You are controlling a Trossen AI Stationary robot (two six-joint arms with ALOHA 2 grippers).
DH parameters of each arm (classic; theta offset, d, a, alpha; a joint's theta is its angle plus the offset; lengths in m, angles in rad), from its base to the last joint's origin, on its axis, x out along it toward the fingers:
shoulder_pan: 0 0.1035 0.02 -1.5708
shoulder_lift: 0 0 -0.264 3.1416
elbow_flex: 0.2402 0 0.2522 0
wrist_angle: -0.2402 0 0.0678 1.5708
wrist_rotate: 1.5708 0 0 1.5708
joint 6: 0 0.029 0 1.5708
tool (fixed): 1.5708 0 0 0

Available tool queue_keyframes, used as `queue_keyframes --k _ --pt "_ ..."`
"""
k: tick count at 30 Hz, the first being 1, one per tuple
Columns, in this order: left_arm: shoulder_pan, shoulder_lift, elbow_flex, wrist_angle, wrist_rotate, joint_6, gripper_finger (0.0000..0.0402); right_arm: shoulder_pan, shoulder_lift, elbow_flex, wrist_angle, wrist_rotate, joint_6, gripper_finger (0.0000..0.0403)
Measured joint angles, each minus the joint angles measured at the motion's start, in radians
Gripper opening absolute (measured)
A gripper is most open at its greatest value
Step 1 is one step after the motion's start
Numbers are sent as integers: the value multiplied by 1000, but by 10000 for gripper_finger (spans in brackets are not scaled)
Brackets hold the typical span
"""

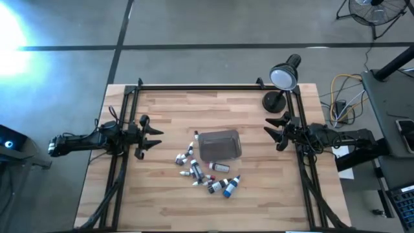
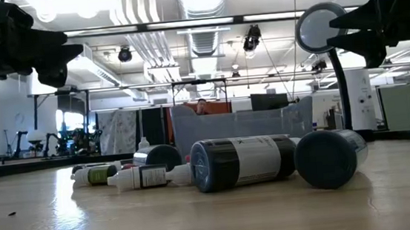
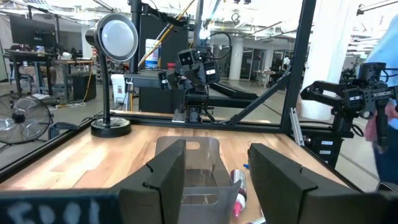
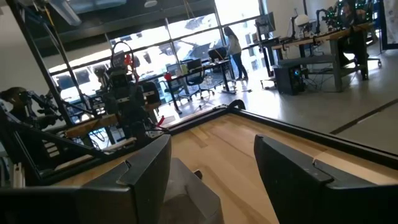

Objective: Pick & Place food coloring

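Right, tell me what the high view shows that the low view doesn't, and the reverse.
Only the high view shows the whole table, with the left tool and right tool open and empty at opposite edges, well away from the bottles. Only the low view shows the room behind and the label of the nearest dark bottle. Both show the food coloring bottles lying beside the grey tub, plus the round lamp.

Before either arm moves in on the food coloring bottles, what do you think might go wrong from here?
1. The food coloring bottles lie on their sides in a tight cluster, so a pinch may nudge neighbours or set one rolling.
2. Several sit right against the grey tub, which could block a finger.
3. The right gripper waits near the lamp; a wide swing might clip it. The left gripper is open.
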Motion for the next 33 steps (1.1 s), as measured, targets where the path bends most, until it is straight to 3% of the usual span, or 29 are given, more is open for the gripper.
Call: queue_keyframes --k 4,13,23,33 --pt "0 0 0 0 0 0 152 0 0 0 0 0 36 224" --pt "0 0 0 0 0 0 151 0 0 0 41 3 524 224" --pt "0 0 0 0 0 0 152 0 13 0 126 292 738 224" --pt "0 0 0 0 0 0 152 0 90 0 128 341 899 224"
